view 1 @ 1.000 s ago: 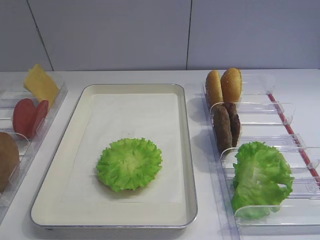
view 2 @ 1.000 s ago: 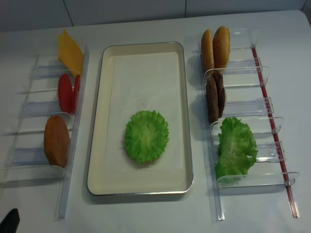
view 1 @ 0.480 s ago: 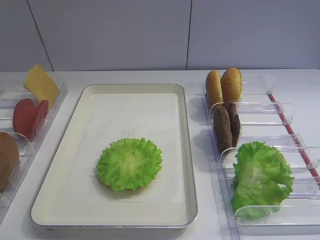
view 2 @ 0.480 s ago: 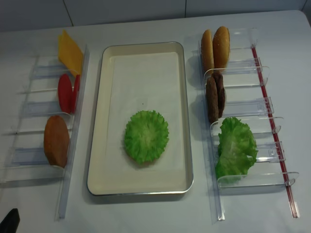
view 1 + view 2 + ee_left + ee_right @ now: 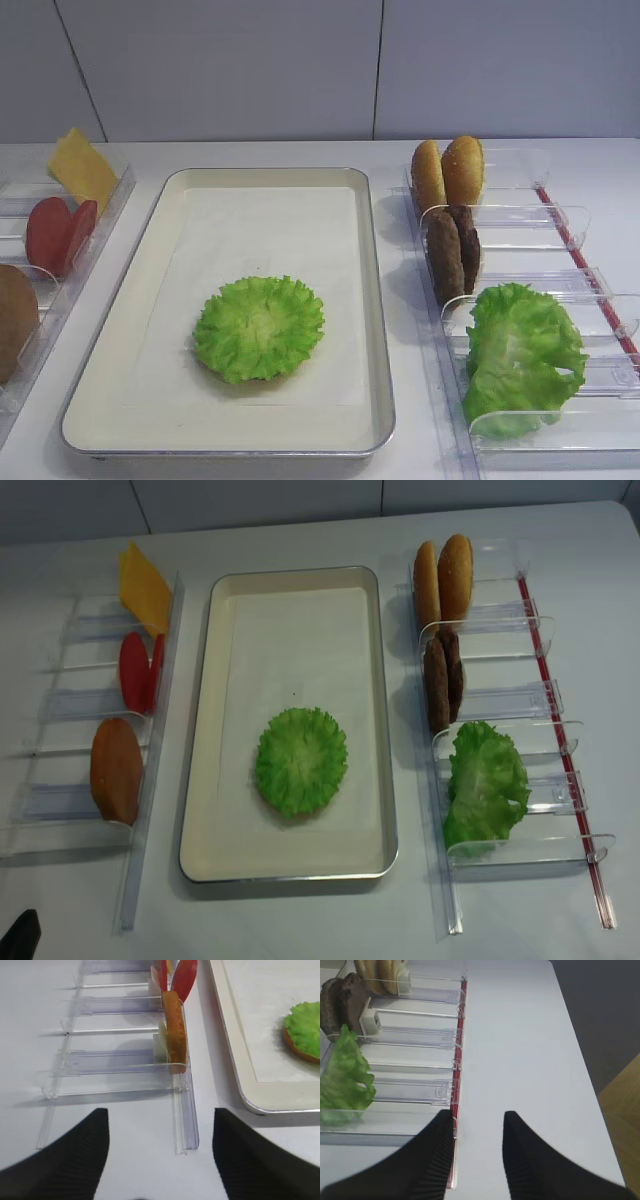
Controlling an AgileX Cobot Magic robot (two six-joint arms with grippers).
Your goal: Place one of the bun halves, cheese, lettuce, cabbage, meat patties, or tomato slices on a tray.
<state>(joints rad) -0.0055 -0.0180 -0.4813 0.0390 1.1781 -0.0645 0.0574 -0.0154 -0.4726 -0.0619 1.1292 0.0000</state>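
Note:
The cream tray (image 5: 370,300) holds the frilly lettuce (image 5: 259,327), which lies on a bun half (image 5: 295,1051). More bun halves (image 5: 463,168) stand in the right rack, above the meat patties (image 5: 445,255) and the bunched cabbage (image 5: 520,355). The left rack holds the cheese (image 5: 145,585), the tomato slices (image 5: 135,670) and one bun half (image 5: 116,770). My left gripper (image 5: 160,1115) is open and empty over the table at the near end of the left rack. My right gripper (image 5: 478,1116) is open and empty, right of the cabbage bin.
Clear plastic racks (image 5: 560,780) flank the tray on both sides. A red strip (image 5: 457,1085) runs along the right rack's outer edge. The table's right edge (image 5: 580,1060) lies beyond it. Something dark (image 5: 20,932) pokes in at the front left corner.

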